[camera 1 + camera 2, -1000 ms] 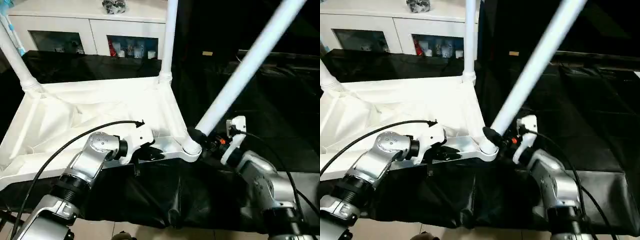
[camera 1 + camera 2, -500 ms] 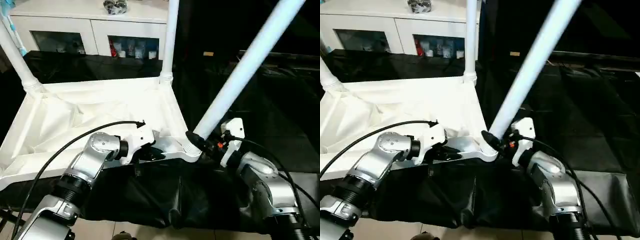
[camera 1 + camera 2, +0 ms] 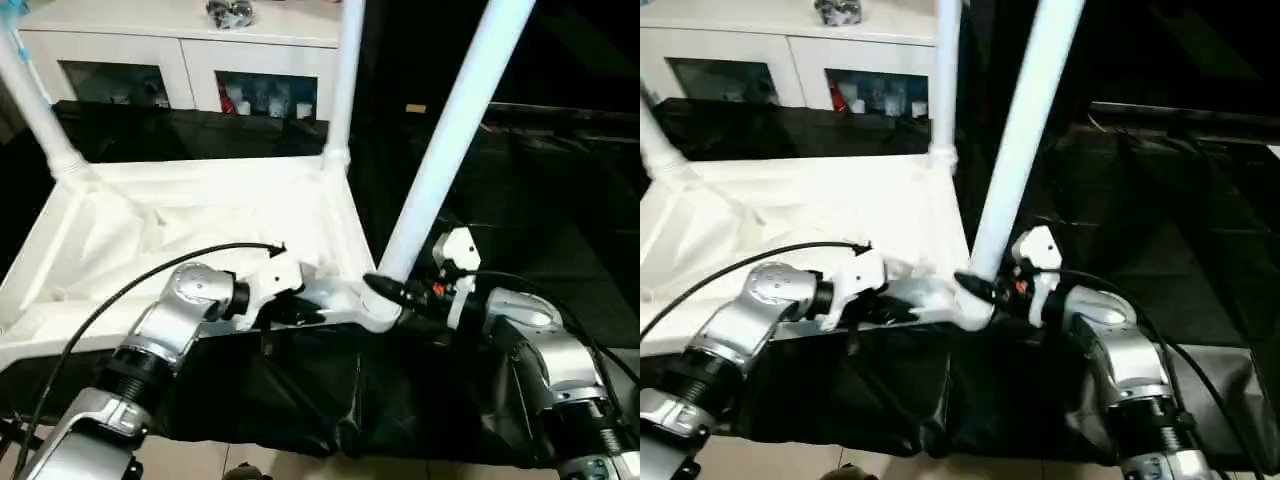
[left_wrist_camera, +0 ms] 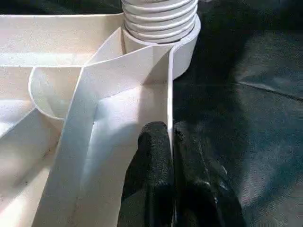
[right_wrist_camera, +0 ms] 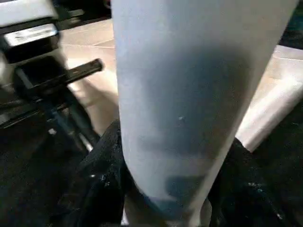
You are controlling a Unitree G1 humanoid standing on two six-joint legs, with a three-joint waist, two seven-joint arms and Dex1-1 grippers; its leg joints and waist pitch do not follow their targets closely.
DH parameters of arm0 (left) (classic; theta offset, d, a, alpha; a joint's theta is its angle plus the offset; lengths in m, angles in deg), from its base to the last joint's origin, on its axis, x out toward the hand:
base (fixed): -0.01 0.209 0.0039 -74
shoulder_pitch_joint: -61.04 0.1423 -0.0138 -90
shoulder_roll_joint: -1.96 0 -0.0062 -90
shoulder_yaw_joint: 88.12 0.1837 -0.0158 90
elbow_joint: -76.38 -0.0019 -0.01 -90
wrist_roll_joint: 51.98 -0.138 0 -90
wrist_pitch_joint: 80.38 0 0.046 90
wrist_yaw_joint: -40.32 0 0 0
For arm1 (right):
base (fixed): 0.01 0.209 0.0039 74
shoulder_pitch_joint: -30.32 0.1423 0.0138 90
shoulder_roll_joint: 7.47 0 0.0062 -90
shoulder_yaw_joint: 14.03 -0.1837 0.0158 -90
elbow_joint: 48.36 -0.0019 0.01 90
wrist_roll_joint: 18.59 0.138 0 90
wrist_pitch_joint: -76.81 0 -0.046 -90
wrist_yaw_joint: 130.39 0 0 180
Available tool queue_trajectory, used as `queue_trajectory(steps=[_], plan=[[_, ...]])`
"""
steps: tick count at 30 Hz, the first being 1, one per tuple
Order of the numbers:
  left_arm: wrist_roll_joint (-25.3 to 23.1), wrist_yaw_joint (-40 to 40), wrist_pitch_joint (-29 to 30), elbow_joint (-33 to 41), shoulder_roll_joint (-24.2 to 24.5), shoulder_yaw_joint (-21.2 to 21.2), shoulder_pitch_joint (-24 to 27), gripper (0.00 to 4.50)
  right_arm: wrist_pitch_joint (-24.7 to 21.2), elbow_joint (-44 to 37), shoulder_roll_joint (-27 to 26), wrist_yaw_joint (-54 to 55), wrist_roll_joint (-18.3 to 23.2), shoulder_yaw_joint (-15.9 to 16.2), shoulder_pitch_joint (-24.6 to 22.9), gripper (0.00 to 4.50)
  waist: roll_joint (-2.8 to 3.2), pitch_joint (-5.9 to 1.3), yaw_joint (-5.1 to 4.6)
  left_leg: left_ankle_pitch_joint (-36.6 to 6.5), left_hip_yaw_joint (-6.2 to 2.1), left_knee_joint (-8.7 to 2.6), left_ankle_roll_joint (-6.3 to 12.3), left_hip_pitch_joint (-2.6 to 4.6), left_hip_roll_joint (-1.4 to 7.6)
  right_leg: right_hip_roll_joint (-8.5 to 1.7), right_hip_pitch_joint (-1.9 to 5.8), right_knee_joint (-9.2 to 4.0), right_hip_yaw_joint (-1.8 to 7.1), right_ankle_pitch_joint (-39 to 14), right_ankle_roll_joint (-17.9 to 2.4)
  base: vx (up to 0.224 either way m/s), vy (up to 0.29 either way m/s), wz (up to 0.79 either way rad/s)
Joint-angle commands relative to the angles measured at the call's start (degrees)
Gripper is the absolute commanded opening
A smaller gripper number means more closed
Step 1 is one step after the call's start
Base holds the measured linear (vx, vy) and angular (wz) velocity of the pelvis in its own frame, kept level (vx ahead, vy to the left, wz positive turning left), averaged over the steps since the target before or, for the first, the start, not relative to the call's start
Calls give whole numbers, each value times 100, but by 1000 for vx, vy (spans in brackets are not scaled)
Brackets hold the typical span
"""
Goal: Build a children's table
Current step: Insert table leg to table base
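No readable text, labels, brands, numbers or signs anywhere. Small items behind cabinet (image 3: 190, 75) glass too small to read.

Upturned table top (image 3: 190, 225) on work table (image 3: 560, 190); 3 legs (image 3: 445, 150) in its corners; cabinet (image 3: 180, 60) behind.

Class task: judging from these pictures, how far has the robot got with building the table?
Done: the top lies underside up, with two far legs standing in corner sockets. In hand: the left pincer is shut on the near rim, and the right pincer grips a third leg low down, at the near corner socket. Left: any fourth leg, then turning it over.
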Motion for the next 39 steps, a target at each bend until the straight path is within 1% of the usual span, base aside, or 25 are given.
queue_trajectory(steps=[1,3,4,7,9,10,13,15,16,19,22,23,25,26,27,28,29,31,32,33,34,36,37,38,39], plan=[[60,-118,-97,71,-41,181,-112,0,-40,208,43,-392,-124,545,-223,188,-10,-298,-1,-1001,-128,-428,247,70,372,-569,222,-481,324,-717,-1171,0,0,0],[70,-192,-113,82,-22,200,-113,0,0,184,92,-512,-128,599,-277,188,-3,-295,-2,-1053,-129,-433,228,73,373,-571,222,-485,325,-761,-1181,0,0,0],[78,-271,-141,46,-13,205,-153,0,24,134,142,-682,-79,615,-342,188,-26,-299,1,-1067,-129,-434,228,72,375,-575,234,-488,329,-752,-1186,0,0,0],[68,-331,-183,-35,-18,187,-221,0,38,112,168,-825,-53,610,-367,188,-23,-300,8,-1108,-130,-437,238,80,379,-576,226,-489,330,-727,-1207,0,0,0],[48,-371,-234,-156,-20,165,-313,0,67,109,176,-938,-45,603,-365,188,4,-298,16,-1228,-134,-445,196,98,381,-576,217,-502,329,-855,-1212,0,0,0],[47,-373,-238,-167,-21,164,-322,0,75,112,179,-946,-47,605,-362,188,-12,-296,15,-1293,-133,-449,168,105,382,-578,215,-516,332,-942,-1206,0,0,0],[43,-384,-266,-257,-29,157,-395,0,137,152,204,-999,-56,626,-335,188,-9,-295,18,-1329,-136,-455,135,109,387,-580,210,-520,334,-967,-1214,0,0,0],[46,-408,-298,-310,-49,152,-442,0,176,189,216,-1039,-57,623,-311,188,-8,-304,20,-1302,-139,-453,130,101,390,-586,223,-506,333,-881,-1232,0,0,0],[47,-420,-310,-322,-57,151,-450,0,182,202,213,-1056,-56,616,-304,188,-16,-310,21,-1205,-138,-444,163,88,386,-581,232,-487,330,-718,-1261,0,0,0],[53,-464,-352,-381,-79,144,-485,0,210,302,180,-1072,-86,596,-249,188,-13,-308,30,-1163,-137,-443,198,87,388,-579,232,-482,325,-647,-1287,0,0,0],[51,-477,-369,-423,-87,140,-511,0,245,386,154,-1026,-130,589,-205,188,-14,-297,33,-1277,-137,-452,162,97,390,-593,225,-509,327,-898,-1267,0,0,0],[50,-427,-357,-460,-104,117,-535,0,244,440,120,-942,-140,553,-173,188,-22,-295,26,-1323,-138,-458,151,96,391,-591,221,-515,327,-976,-1251,0,0,0],[20,-244,-301,-512,-146,69,-577,0,267,562,44,-712,-183,471,-107,188,-15,-282,20,-1438,-143,-469,101,111,392,-595,205,-536,329,-1182,-1226,0,0,0],[-8,6,-212,-559,-209,-2,-616,0,322,742,-54,-370,-277,379,-22,188,-22,-282,21,-1462,-142,-471,93,113,390,-599,208,-546,329,-1245,-1209,0,0,0],[-30,218,-129,-593,-267,-64,-647,0,365,908,-136,-82,-359,302,53,188,-19,-263,3,-1543,-147,-482,41,115,389,-605,189,-565,331,-1429,-1190,0,0,0],[-30,218,-129,-593,-267,-64,-647,0,365,908,-136,-82,-359,302,53,188,-24,-261,-17,-1622,-156,-487,-23,115,382,-611,194,-578,326,-1657,-1144,0,0,0],[-51,522,-15,-601,-366,-150,-678,0,413,1139,-248,336,-478,214,147,188,-47,-262,-23,-1642,-161,-492,-37,115,387,-620,192,-595,331,-1823,-1069,0,0,0],[-99,896,173,-583,-500,-226,-710,0,452,1458,-402,850,-590,106,269,188,-33,-255,-48,-1673,-165,-497,-107,128,390,-614,159,-595,328,-1902,-1080,0,0,0],[-99,896,173,-583,-500,-226,-710,0,452,1458,-402,850,-590,106,269,188,-34,-259,-60,-1690,-173,-500,-117,120,385,-618,169,-595,324,-1945,-1065,0,0,0],[-142,1279,396,-557,-670,-301,-745,0,450,1812,-595,1384,-647,-34,424,188,-45,-261,-63,-1656,-181,-506,-113,100,381,-618,191,-603,322,-1955,-1028,0,0,0],[-195,1647,606,-495,-850,-354,-763,0,414,2171,-788,1881,-665,-169,599,188,-29,-247,-111,-1751,-173,-510,-168,120,386,-612,149,-600,330,-1954,-1059,0,0,0],[-228,1856,730,-453,-957,-381,-770,0,383,2384,-904,2163,-662,-250,708,188,-34,-261,-136,-1729,-182,-503,-178,112,366,-617,167,-616,324,-1999,-1042,0,0,0],[-253,2011,867,-368,-1087,-376,-761,0,325,2657,-1029,2441,-627,-344,860,188,-25,-272,-136,-1629,-171,-492,-121,98,374,-623,168,-603,340,-1807,-1052,0,0,0],[-314,2227,1002,-299,-1228,-357,-759,0,337,2924,-1126,2664,-651,-374,1013,188,-32,-271,-151,-1544,-163,-493,-88,91,373,-599,170,-585,336,-1595,-1100,0,0,0],[-355,2362,1105,-247,-1346,-324,-756,0,368,3129,-1205,2820,-682,-379,1139,188,-43,-269,-157,-1509,-165,-495,-70,78,366,-595,185,-581,328,-1551,-1110,0,0,0]])
